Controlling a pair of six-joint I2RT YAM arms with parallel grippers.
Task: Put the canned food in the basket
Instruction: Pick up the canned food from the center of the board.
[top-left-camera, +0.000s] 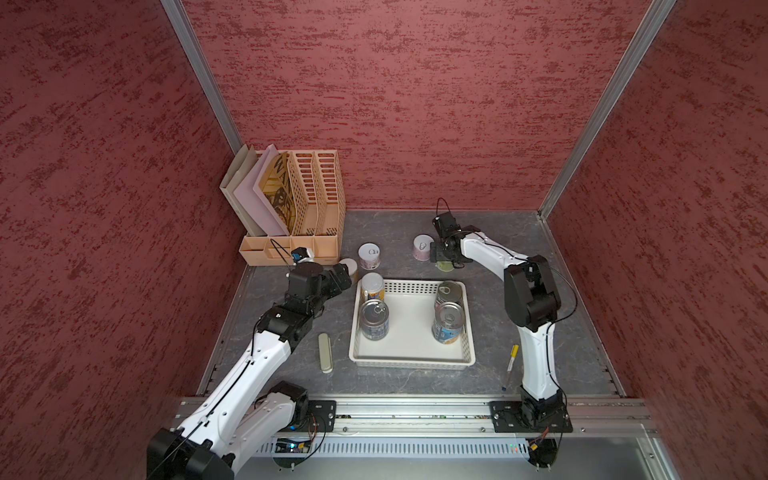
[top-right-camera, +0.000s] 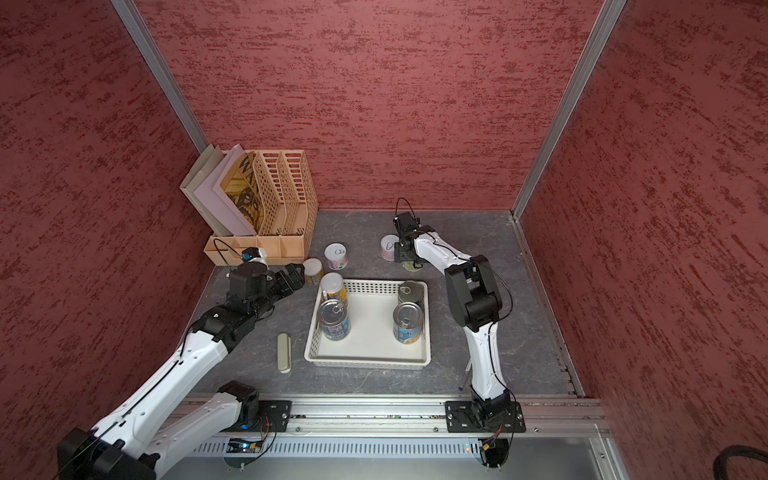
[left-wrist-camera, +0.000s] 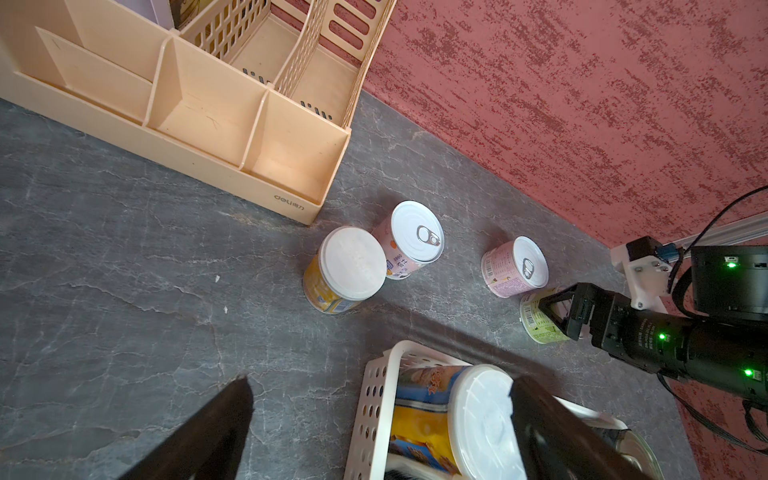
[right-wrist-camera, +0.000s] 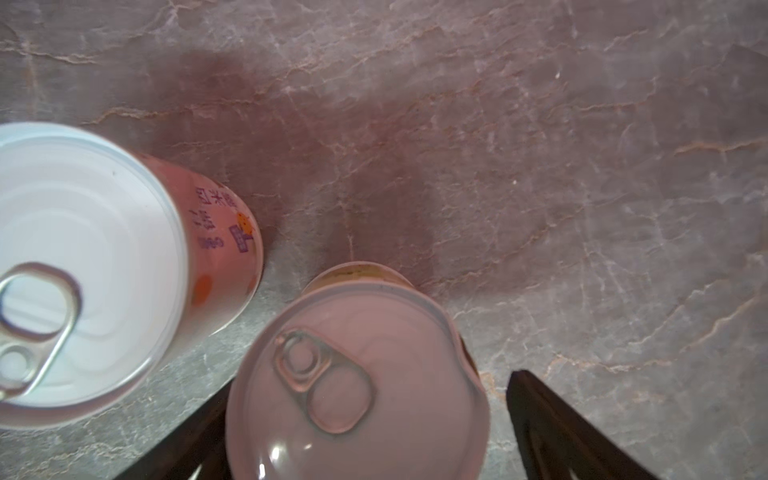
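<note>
Inside the white basket at centre stand four cans, two along each side. Beyond its far edge the right gripper straddles a green tin, jaws spread, not clamping. Left gripper, jaws wide and empty, hangs by a yellow can; two pink tins stand between.

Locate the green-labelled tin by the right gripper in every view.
In a top view: green-labelled tin just beyond the basket's far right corner.
In a top view: green-labelled tin, same place.
Left wrist: green-labelled tin beside the pink tin.
Right wrist: lid up between the right gripper's fingers.
Shared landmark: the pink tin beside it.
</note>
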